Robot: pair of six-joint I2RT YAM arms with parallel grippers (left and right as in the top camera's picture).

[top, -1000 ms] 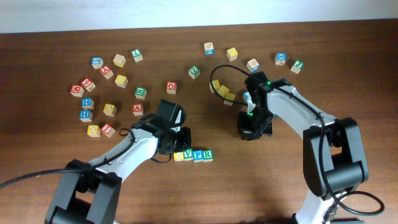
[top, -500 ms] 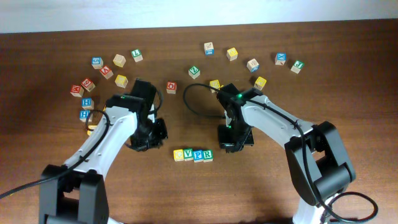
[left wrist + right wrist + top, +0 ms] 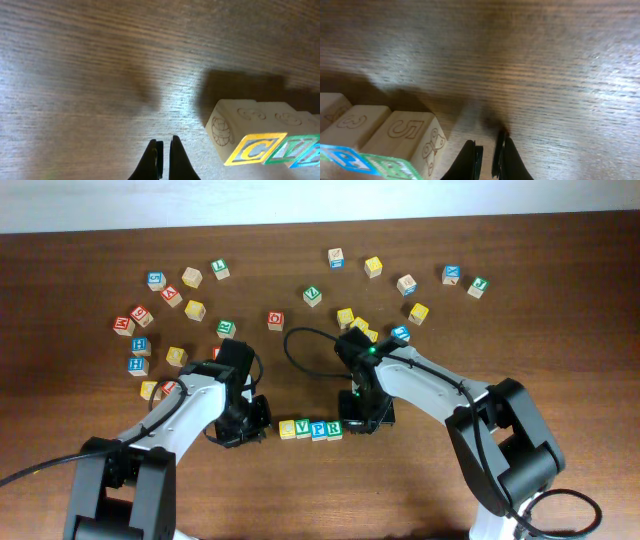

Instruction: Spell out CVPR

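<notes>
The four cubes stand in a tight row on the table: yellow C (image 3: 287,429), green V (image 3: 303,430), blue P (image 3: 319,430), green R (image 3: 334,428). My left gripper (image 3: 250,426) is low on the table just left of the C, jaws shut and empty. In the left wrist view, the gripper (image 3: 164,150) points at bare wood, with the C (image 3: 252,148) and V (image 3: 286,150) to its right. My right gripper (image 3: 365,420) is just right of the R, jaws shut and empty. In the right wrist view, the gripper (image 3: 489,156) sits beside the R (image 3: 395,167) and P (image 3: 342,155).
Several loose letter cubes lie scattered across the far half of the table: a cluster at the left around a yellow cube (image 3: 194,310), more behind the right arm near a yellow pair (image 3: 352,321), others at the far right (image 3: 452,275). The table's far edge (image 3: 320,225) runs behind them.
Both grippers have come in toward the row: the left moved down and left to the C end, the right moved left and down to the R end. The row has not moved.
</notes>
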